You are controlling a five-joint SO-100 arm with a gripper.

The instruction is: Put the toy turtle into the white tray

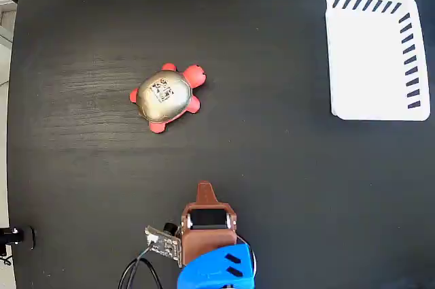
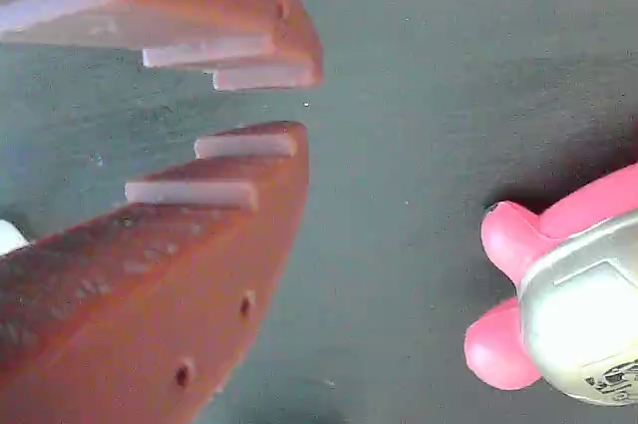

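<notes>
2 brown fingers are all the arm shows of its working end: in the fixed view the gripper (image 1: 204, 187) comes to a point at the bottom middle of the dark table (image 1: 272, 166), aimed up the picture, with a blue joint (image 1: 217, 268) behind it at the bottom edge and a small circuit board (image 1: 162, 241) with a black cable (image 1: 139, 272) on its left. In the wrist view the gripper (image 2: 299, 100) has its toothed fingers (image 2: 199, 274) slightly apart at the tips, a narrow gap of bare tabletop between them and nothing in it.

The toy turtle (image 1: 166, 96) sits on the table up and to the left of the gripper tip in the fixed view, clear of it, with open tabletop between the 2. Its gold-silver shell faces up with the black-and-white mark on top, and its red-pink head points toward the upper right. In the wrist view the toy turtle (image 2: 568, 294) shows at the right edge, partly cut off, 2 pink lobes and a piece of shiny shell, apart from the fingers.

The white tray (image 1: 370, 58) lies flat in the top right corner of the fixed view, its right side at the picture's edge, dark slots along its top and right sides. It is well apart from both turtle and gripper. A wide stretch of dark table runs between turtle and tray. At the far left the table's edge shows, with pale floor (image 1: 7, 44) beyond it.
</notes>
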